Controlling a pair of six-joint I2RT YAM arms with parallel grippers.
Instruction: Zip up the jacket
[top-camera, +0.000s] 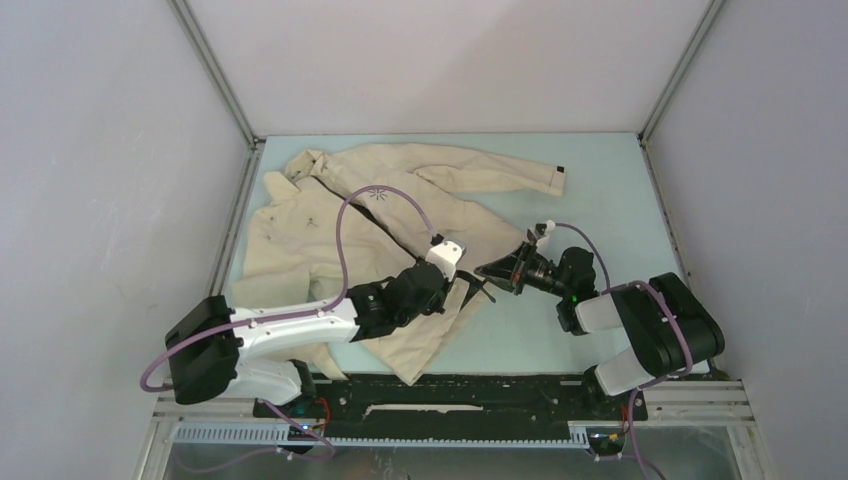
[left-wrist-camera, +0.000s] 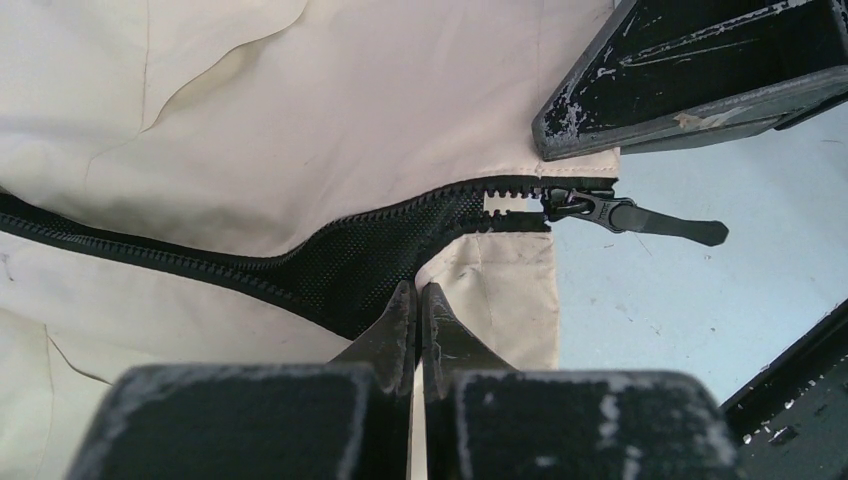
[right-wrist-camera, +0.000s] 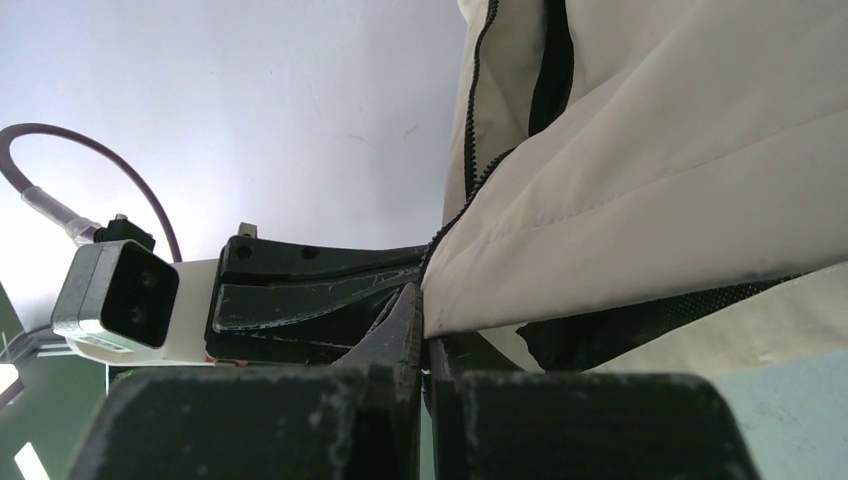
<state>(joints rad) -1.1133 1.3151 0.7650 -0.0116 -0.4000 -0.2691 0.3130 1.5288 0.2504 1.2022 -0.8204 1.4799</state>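
"Left gripper (left-wrist-camera: 419, 300): jaws closed on what?"

"On the hem of the jacket (top-camera: 285, 250), which lay spread across the table (top-camera: 600, 180) with its collar far and its hem toward the arms. The right gripper (right-wrist-camera: 425, 325) was likewise pinched tight on a fold of the other front panel, just beside."

"And the zipper (left-wrist-camera: 150, 255)?"

"It gaped along most of its length. The teeth met only at the hem, where the slider (left-wrist-camera: 575, 205) sat with its pull tab (left-wrist-camera: 665, 224) pointing outward, ungripped."

"The step?"

"Bracing the hem, it appeared. Next, one gripper would have to let go, take the tab and draw it collarward."
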